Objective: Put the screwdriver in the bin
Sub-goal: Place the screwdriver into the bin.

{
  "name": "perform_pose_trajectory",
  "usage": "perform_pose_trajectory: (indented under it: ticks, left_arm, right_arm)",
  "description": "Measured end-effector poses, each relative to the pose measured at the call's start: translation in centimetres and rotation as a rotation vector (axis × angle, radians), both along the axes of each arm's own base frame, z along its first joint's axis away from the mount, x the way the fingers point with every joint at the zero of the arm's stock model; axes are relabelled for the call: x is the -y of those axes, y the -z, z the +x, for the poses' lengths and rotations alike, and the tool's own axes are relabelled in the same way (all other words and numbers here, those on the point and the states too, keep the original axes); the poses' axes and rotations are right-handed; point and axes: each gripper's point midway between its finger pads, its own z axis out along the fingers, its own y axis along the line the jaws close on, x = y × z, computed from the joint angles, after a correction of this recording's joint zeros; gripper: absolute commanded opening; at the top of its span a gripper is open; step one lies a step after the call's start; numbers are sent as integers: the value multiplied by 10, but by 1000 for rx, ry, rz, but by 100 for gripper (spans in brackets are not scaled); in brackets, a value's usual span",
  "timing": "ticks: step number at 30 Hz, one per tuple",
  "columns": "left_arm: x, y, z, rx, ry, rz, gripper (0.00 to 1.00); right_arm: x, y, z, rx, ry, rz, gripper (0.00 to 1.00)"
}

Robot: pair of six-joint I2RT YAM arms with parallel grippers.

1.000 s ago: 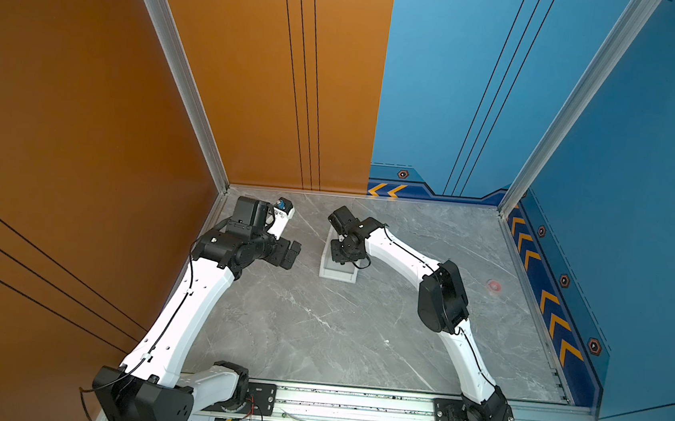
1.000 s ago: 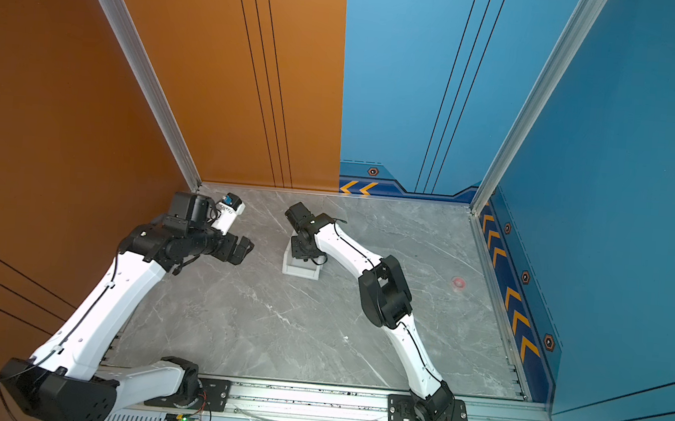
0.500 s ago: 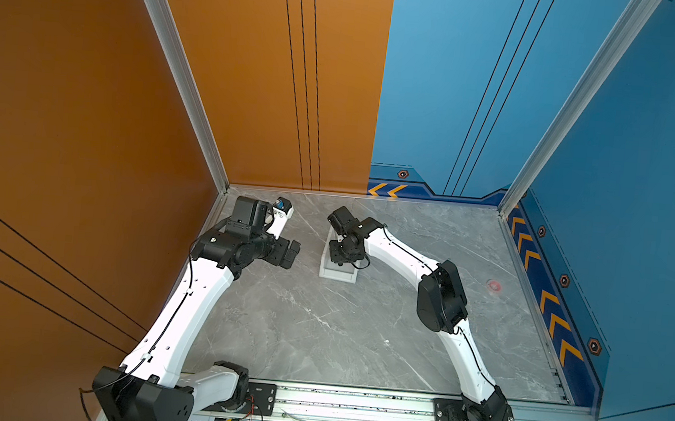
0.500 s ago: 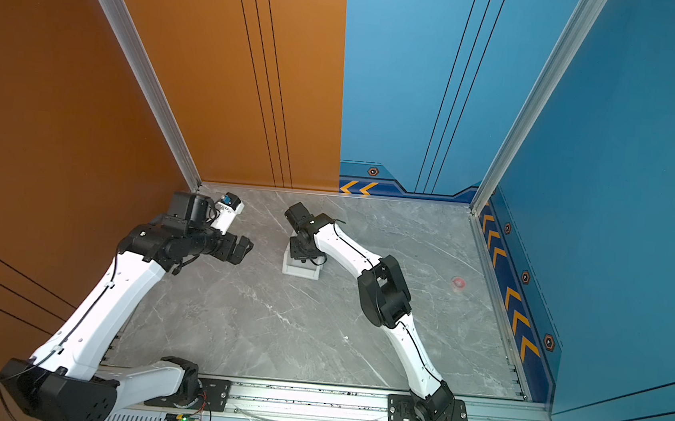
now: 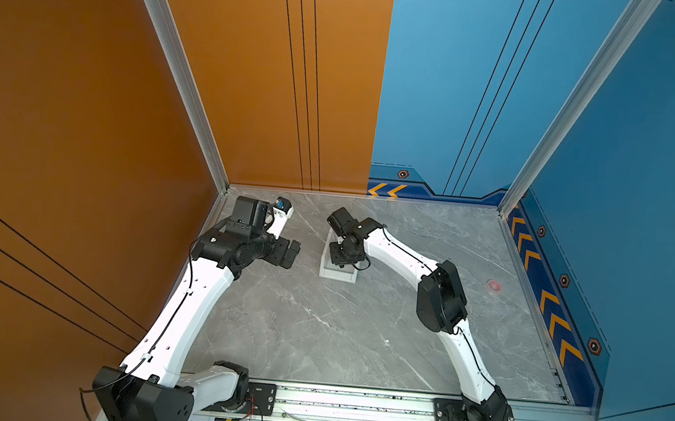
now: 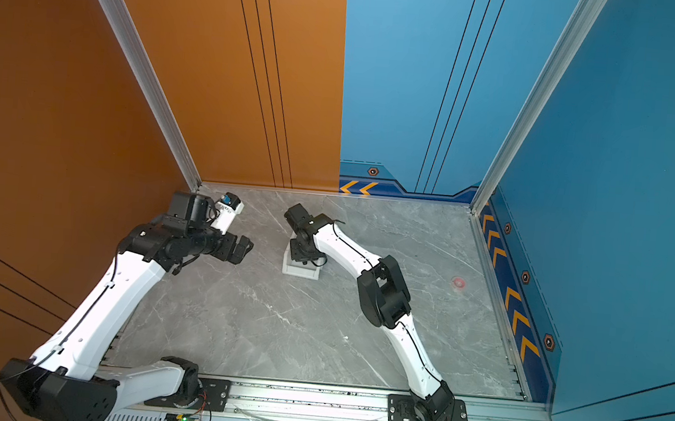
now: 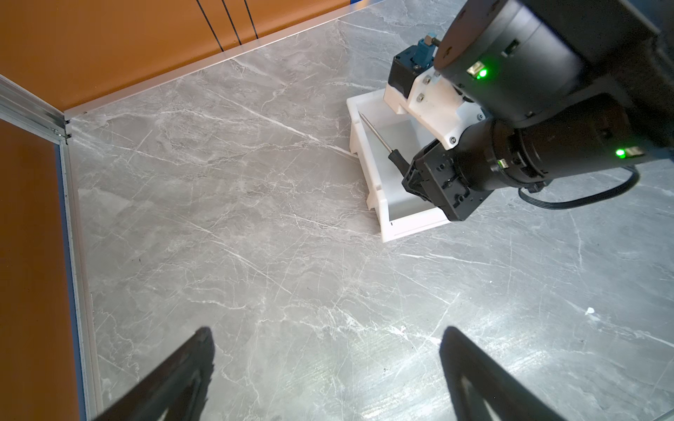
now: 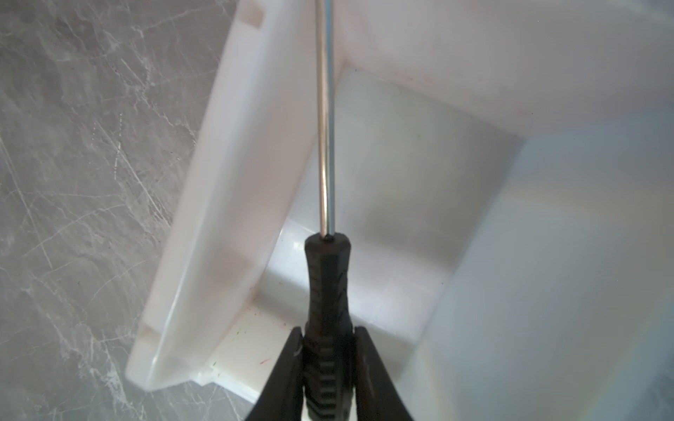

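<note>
The screwdriver (image 8: 328, 284) has a black ribbed handle and a thin metal shaft. My right gripper (image 8: 328, 330) is shut on the handle. It holds the screwdriver over the inside of the white bin (image 8: 233, 182), and the shaft points along the bin toward a far corner. In the left wrist view the screwdriver (image 7: 379, 136) slants over the bin (image 7: 368, 171), with its tip near the rim, and the right gripper (image 7: 412, 175) is low inside. In both top views the right gripper (image 5: 344, 258) (image 6: 302, 254) covers most of the bin (image 5: 336, 276) (image 6: 299, 274). To the bin's left, my left gripper (image 7: 326, 331) (image 5: 290, 253) hangs open over bare table.
A small red spot (image 5: 494, 285) (image 6: 458, 282) lies on the grey marble table toward the right wall. Orange walls and an aluminium post (image 7: 36, 120) stand close behind and beside the left arm. A black cable (image 7: 583, 198) loops off the right wrist.
</note>
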Motion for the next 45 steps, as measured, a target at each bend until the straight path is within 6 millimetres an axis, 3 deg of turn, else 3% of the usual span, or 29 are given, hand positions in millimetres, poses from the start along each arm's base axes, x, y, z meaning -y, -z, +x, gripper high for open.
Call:
perform_pose_trajectory:
  ticks: [5,14,22,29,32,34,38,45]
  left_arm:
    - [-1,0,0,0,-2,0,98]
    - [-2,0,0,0,-6,0,98]
    - [-2,1,1,-2,-6,1,98]
    - [-2,1,1,-4,-6,1,98]
    - [-2,4,2,-12,-6,4,98]
    - [-3,8,4,-22,-12,12,98]
    - [-6,16,9,-43,-30,35,98]
    - [-24,20,23,-28,-129,36,98]
  right_arm:
    - [0,1,2,-1,2,-1,25]
    - [2,23,-1,-38,2,-34,27]
    - [3,24,-1,-39,2,-36,28]
    - [2,18,2,-29,0,-30,44]
    - [-1,6,9,0,1,-10,54]
    - [1,-4,14,28,8,-11,66]
    - [10,-37,22,100,23,-10,73]
    - [42,-165,18,329,65,72,84]
